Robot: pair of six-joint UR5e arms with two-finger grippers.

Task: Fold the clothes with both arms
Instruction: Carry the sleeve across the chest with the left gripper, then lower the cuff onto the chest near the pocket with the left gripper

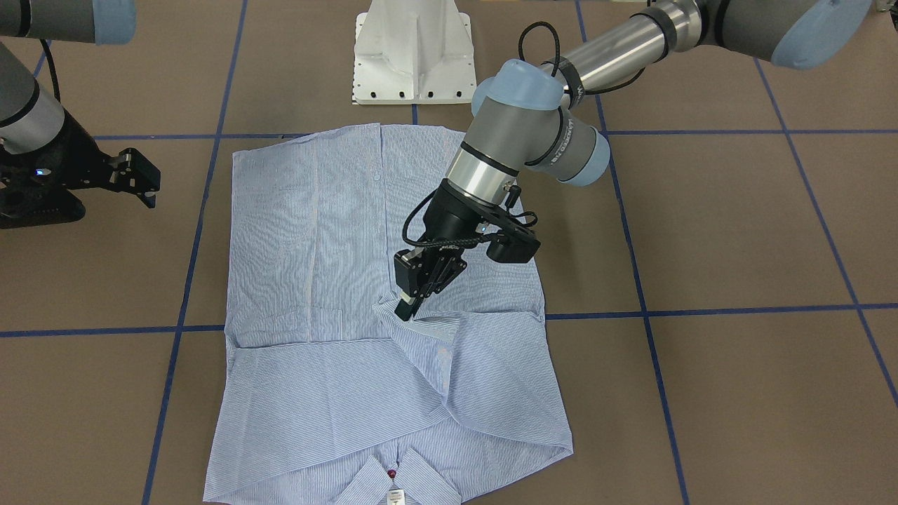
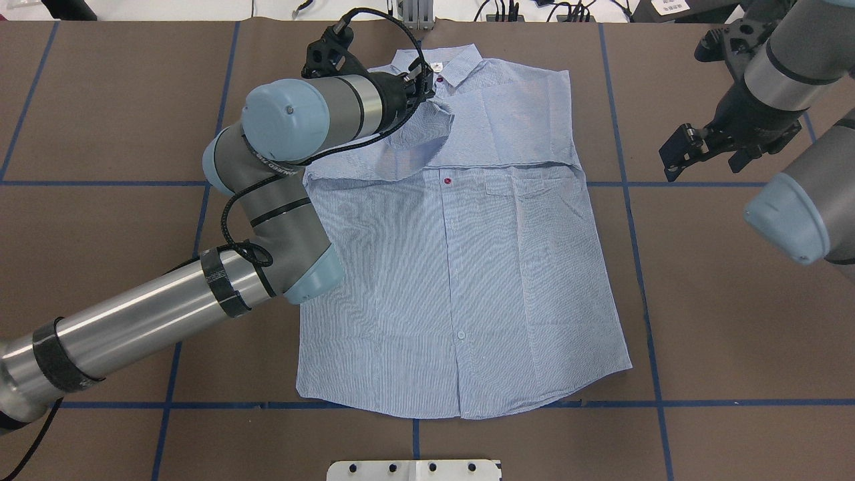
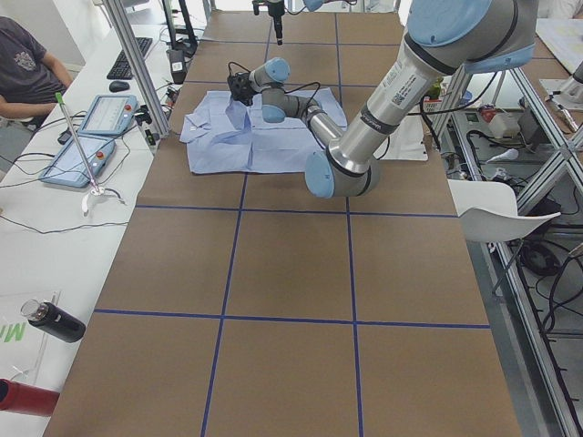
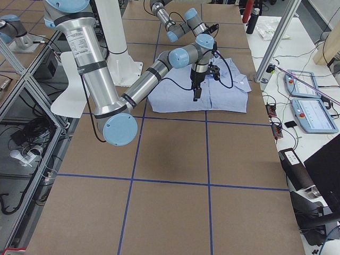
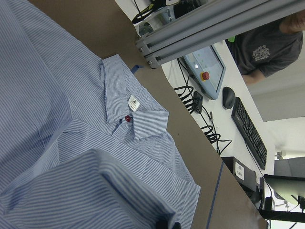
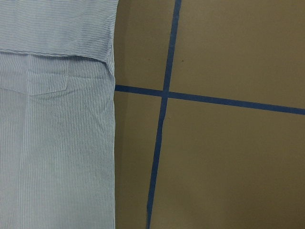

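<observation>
The light blue striped button-up shirt [image 2: 481, 267] lies front up on the brown table [image 2: 735, 300], buttoned, with its hem towards the robot and its collar [image 5: 133, 112] at the far end. The left gripper [image 1: 408, 308] stands over the upper chest. Its fingers are closed on a raised fold of shirt fabric [image 2: 427, 127], which lifts off the flat cloth up to the fingertips. In the left wrist view the collar lies just beyond the fingertips, with the small white label [image 5: 133, 102] and a dark red button [image 5: 127, 118] at its centre. The chest pocket [image 2: 518, 194] lies to the side of these fingers, towards the right arm, and nearer the hem. The right gripper [image 1: 140, 179] hangs over bare table, well apart from the shirt, with its fingers spread and nothing between them. The right wrist view shows the shirt's side edge to one side of it and crossed blue tape lines [image 6: 164, 95] on the table below. The white pedestal base [image 1: 412, 52] stands just beyond the hem.
</observation>
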